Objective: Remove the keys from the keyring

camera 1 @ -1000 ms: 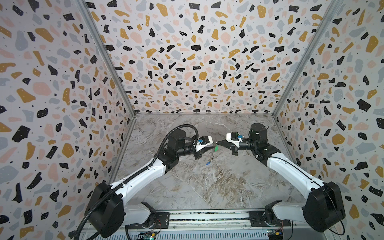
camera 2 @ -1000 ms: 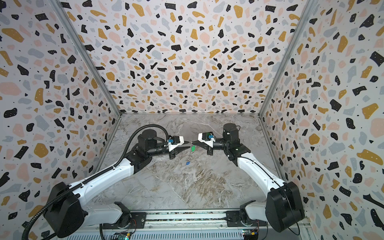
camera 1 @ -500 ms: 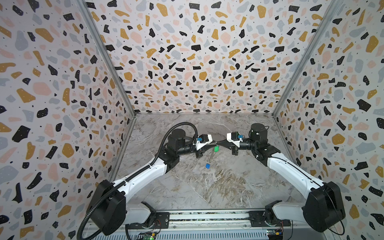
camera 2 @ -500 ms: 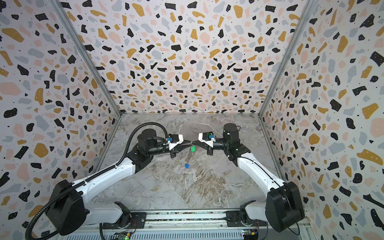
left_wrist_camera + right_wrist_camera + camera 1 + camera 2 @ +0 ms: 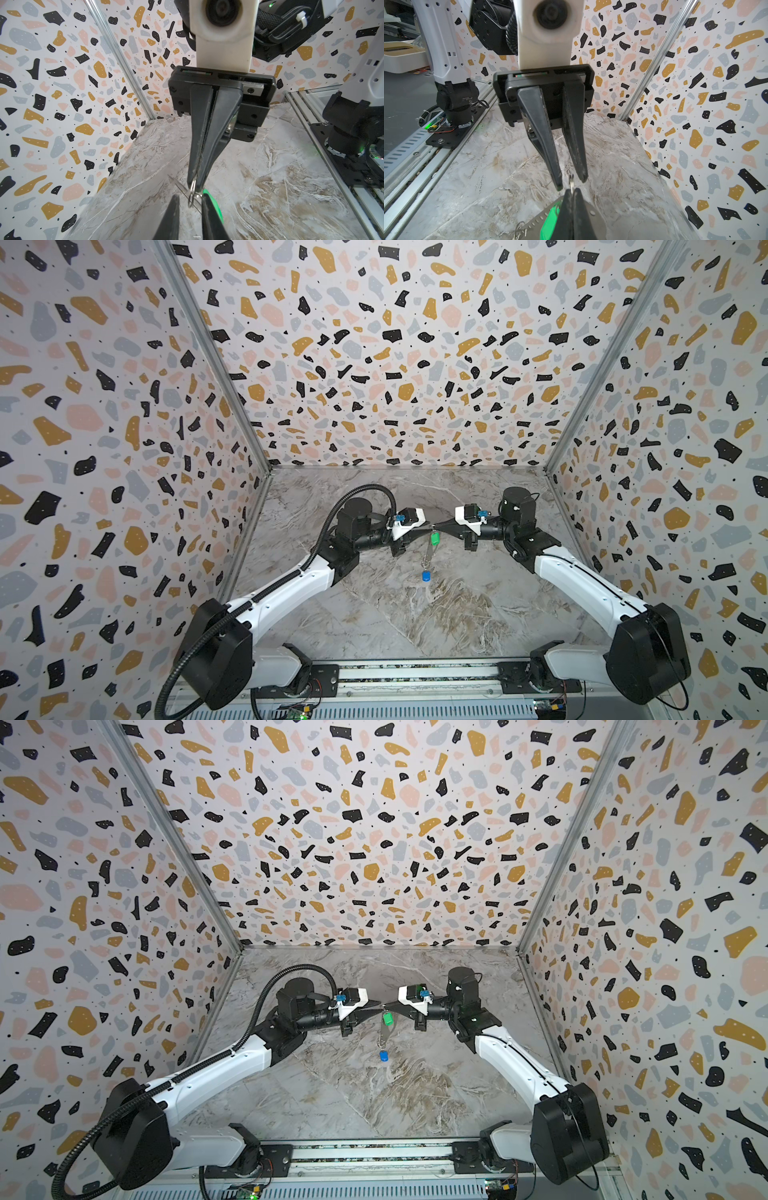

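Note:
My right gripper (image 5: 572, 190) is shut on a metal split ring (image 5: 571, 180) at the top of the keyring (image 5: 533, 224), a grey plate that hangs in the air under it. The green key (image 5: 434, 538) dangles just beneath the fingertips, and the blue key (image 5: 425, 576) hangs at the plate's low end in both top views. My left gripper (image 5: 190, 196) faces the right one tip to tip. Its jaws stand a little apart with the ring (image 5: 192, 195) between them. The green key (image 5: 216, 205) shows behind one left finger.
The marbled floor (image 5: 415, 614) lies below the hanging plate. Terrazzo-patterned walls (image 5: 374, 364) close in the left, back and right sides. A metal rail (image 5: 415, 676) with both arm bases runs along the front edge.
My left gripper has edged closer to the right gripper's tips and narrowed its jaws slightly. The plate with the blue key has swung down and now hangs lower.

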### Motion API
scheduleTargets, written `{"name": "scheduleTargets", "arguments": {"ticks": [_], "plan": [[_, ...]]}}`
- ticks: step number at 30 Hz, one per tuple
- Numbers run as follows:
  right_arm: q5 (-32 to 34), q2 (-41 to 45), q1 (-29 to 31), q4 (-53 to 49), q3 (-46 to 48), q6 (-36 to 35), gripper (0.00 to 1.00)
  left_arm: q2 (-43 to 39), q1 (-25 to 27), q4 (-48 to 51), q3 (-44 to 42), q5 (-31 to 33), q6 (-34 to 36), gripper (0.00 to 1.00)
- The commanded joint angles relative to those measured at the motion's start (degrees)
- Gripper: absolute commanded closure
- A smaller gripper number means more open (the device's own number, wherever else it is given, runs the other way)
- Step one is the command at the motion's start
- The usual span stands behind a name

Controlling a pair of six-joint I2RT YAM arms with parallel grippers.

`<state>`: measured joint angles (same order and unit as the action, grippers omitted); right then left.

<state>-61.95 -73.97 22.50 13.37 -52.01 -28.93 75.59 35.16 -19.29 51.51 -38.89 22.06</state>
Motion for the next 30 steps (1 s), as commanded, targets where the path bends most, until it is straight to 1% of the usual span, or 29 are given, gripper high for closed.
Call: {"name": "scheduleTargets", "arguments": {"ticks": [1,12,22,26,29,30], "plan": [[-1.5,1.6,-0.2,1.8,-0.2,0.8,1.0,0.3,0.0,-0.8,1.2,-0.1,0.3,0.8],[-1.8,1.2,-0.2,1.6,-0.5,0.9,1.0,1.8,0.1,-0.6,3.3,-2.7,-0.1,0.83],[-1.6,0.9,-0.2,1.4,-0.2,0.7,1.0,1.8,0.1,-0.9,3.7,-3.5,-0.8,0.89],[-1.7,0.9,-0.2,1.5,-0.2,0.7,1.0,2.0,0.1,-0.6,3.7,-3.5,-0.8,0.93],[-1.8,0.9,-0.2,1.6,-0.2,0.9,1.0,2.0,0.1,-0.5,3.8,-3.5,-0.8,1.0],[-1.6,0.9,-0.2,1.6,-0.2,0.9,0.99,2.0,0.1,-0.5,4.0,-3.5,-0.9,1.0]]}}
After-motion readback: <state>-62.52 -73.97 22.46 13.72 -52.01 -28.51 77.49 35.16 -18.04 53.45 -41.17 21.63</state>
